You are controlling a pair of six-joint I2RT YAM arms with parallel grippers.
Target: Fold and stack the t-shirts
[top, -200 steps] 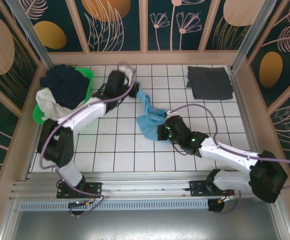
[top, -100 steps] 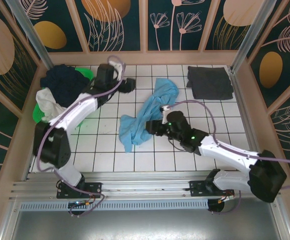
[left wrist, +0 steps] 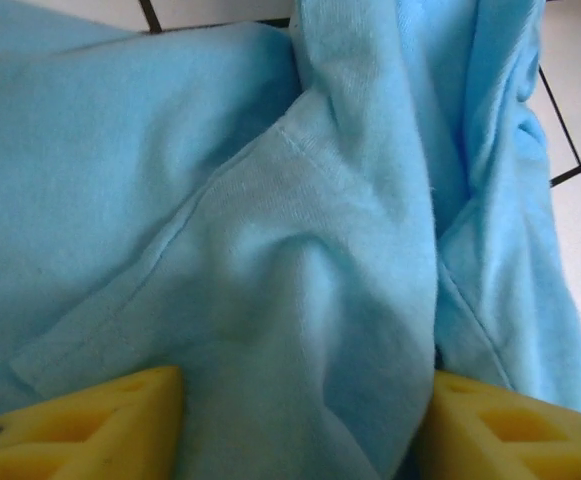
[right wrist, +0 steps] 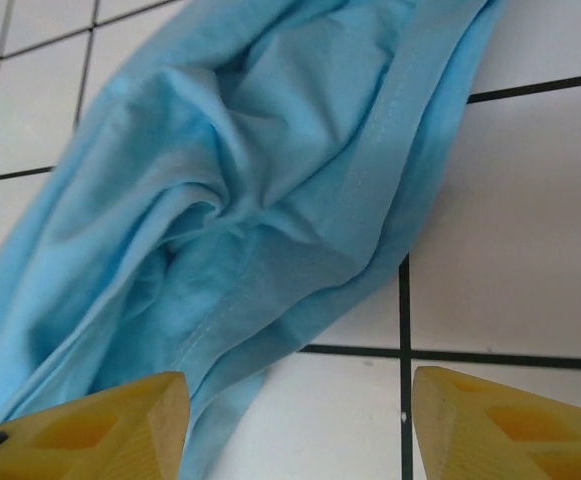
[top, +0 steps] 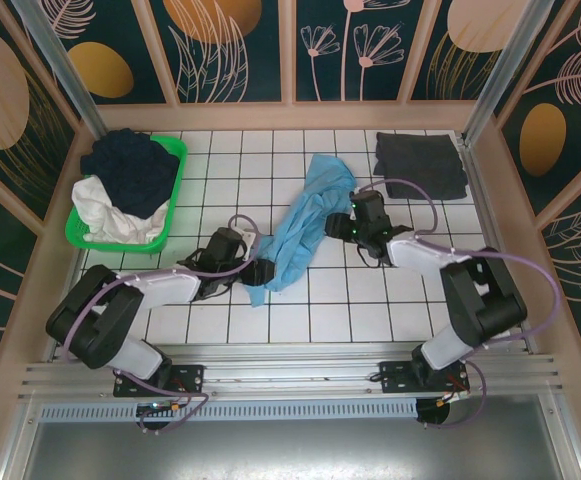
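The light blue t-shirt (top: pixel 305 225) lies bunched diagonally mid-counter (top: pixel 210 320), probably dropped there for spreading. The green basket (top: pixel 173 178) sits far left and the folded dark grey t-shirt (top: pixel 420 165) far right, both out of the way. The left gripper (top: pixel 255 272) gapes astride the shirt's near end. The right gripper (top: pixel 338 225) is spread at its far edge.

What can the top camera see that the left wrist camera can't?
Top camera: the green basket, the folded dark grey t-shirt and the tiled table around them. Left wrist camera: a stitched seam close up, with the left gripper open, its yellow jaws on either side of a fold of cloth. Both: the crumpled light blue t-shirt.
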